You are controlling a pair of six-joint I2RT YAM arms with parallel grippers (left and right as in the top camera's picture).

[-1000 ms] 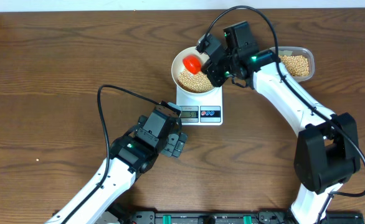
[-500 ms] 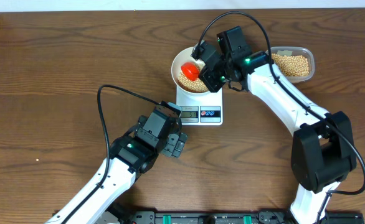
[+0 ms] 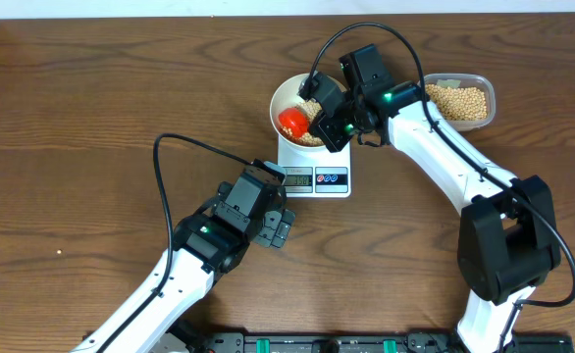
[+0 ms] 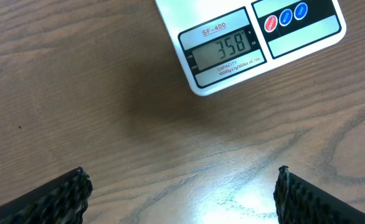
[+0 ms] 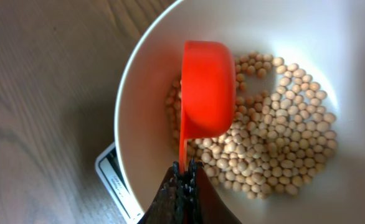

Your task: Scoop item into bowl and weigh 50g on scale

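Overhead — bowl [image 3: 284, 96] on scale [image 3: 314, 178], 12 o'clock of bench [image 3: 91, 118]; right claw [image 3: 319, 123] clamped on red scoop [image 3: 291, 122] above beans [image 3: 307, 136]; left claw [image 3: 280, 227] spread wide, empty. Risk: overshooting target through abrupt tipping; false reading through pressing the rim.
Left wrist — flat white plastic scale, grey display [image 4: 225, 55], shiny woodgrain.
Right wrist — glossy round bowl, smooth pea-like beans.

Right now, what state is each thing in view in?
scale, switched on, display showing 358, bowl on it.
bowl, partly filled with beans.
scoop, tipped over above the beans, handle gripped.
tub, open, holding beans.
left gripper, open, empty.
right gripper, shut on the scoop.
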